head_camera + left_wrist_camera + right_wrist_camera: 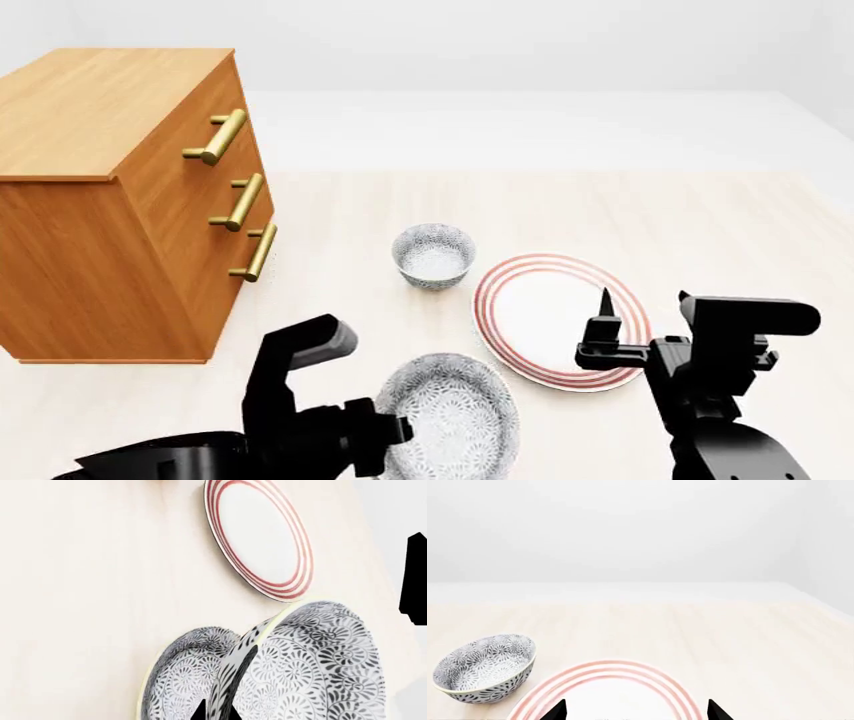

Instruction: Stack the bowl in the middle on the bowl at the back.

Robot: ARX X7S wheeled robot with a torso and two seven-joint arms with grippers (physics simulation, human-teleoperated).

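The bowl at the back [435, 255] stands upright on the pale table, grey-speckled, also shown in the right wrist view [486, 667]. My left gripper [400, 430] is shut on the wall of the bowl in the middle [447, 415], one finger inside and one outside [215, 714]. In the left wrist view this bowl [320, 665] is tilted and overlaps another same-looking bowl [183, 675] right beside it. That other bowl is hidden in the head view. My right gripper [645, 298] is open over the plate, with nothing between its fingers [637, 715].
A flat white plate with red rings [554, 320] lies right of the bowls, between the two grippers [260, 535] [607, 690]. A wooden dresser with brass handles [120, 200] stands at the left.
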